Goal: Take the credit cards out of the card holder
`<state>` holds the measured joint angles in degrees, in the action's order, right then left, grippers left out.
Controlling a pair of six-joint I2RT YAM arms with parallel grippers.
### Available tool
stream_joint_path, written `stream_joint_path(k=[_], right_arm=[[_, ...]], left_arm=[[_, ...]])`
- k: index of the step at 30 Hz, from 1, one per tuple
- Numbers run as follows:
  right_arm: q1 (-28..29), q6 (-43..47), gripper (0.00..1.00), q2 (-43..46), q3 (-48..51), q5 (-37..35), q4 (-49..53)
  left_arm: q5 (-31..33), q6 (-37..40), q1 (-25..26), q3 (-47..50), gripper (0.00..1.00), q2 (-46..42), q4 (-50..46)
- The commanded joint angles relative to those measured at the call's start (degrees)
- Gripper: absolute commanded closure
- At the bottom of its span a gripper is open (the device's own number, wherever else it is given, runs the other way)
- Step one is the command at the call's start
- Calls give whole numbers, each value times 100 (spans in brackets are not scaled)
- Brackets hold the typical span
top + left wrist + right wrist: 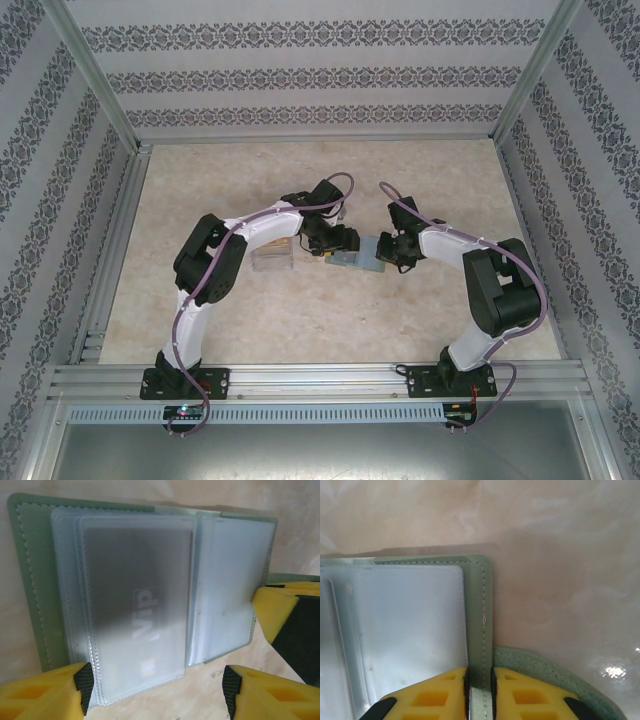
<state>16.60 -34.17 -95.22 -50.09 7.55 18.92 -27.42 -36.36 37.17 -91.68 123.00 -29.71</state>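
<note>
Open green card holder [35, 580], frosted sleeve [135, 605] showing "vip" — right gripper [479, 680] pinching the holder's edge, left gripper [156, 690] spread wide.

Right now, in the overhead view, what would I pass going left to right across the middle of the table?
First the clear plastic box, then the left gripper, open, then the card holder, then the right gripper, pinching the holder's edge.

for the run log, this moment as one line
card holder open | right gripper jaws shut on its edge | left gripper jaws open over it
</note>
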Motion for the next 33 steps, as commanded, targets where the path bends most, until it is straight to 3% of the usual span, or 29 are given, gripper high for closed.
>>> stream_joint_path(k=[1, 6, 16, 33], right_arm=[[-16, -2, 79, -175, 25, 78, 19], [-16, -11, 79, -179, 42, 80, 25], [-16, -28, 79, -251, -1, 141, 21], [-7, -47, 79, -229, 52, 168, 25]], left_arm=[[18, 142, 80, -232, 29, 139, -77], [14, 161, 80, -246, 29, 227, -114], [-696, -81, 133, -131, 29, 284, 425], [-1202, -287, 150, -127, 20, 283, 894]])
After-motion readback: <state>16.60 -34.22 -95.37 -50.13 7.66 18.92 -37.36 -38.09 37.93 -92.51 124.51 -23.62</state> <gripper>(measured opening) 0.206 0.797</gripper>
